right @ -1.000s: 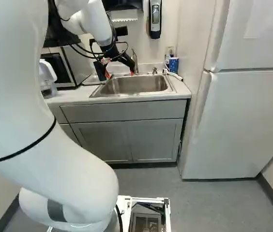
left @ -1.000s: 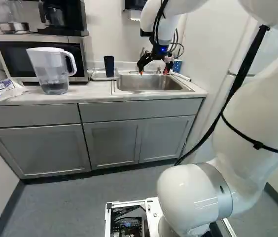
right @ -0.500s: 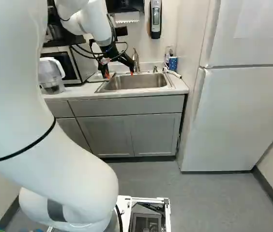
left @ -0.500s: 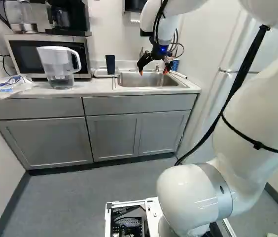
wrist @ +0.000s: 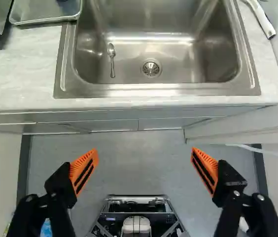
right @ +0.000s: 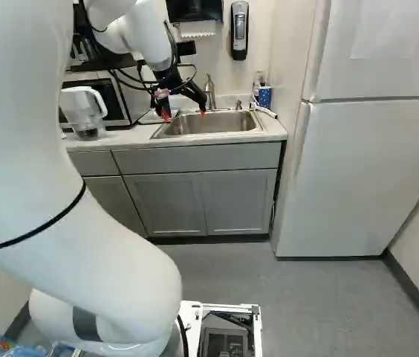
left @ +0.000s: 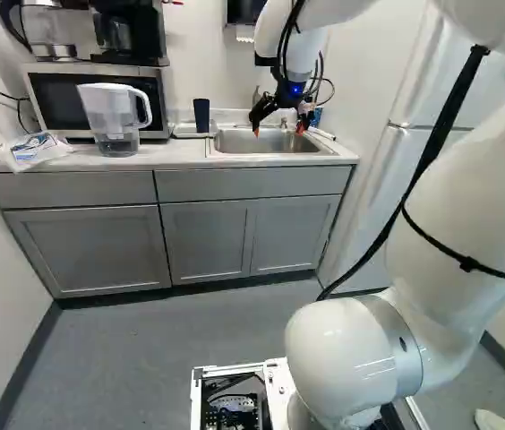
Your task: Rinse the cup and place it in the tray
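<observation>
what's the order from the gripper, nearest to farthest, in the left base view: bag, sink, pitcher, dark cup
1. sink, just ahead of the gripper
2. dark cup, left of the sink
3. pitcher, left of the cup
4. bag, far left

Shiny metal sink holding a polished metal spoon; at nine o'clock from the sink, on a smooth counter, a clear, glossy plastic pitcher; at six o'clock, matt cabinet doors.
</observation>
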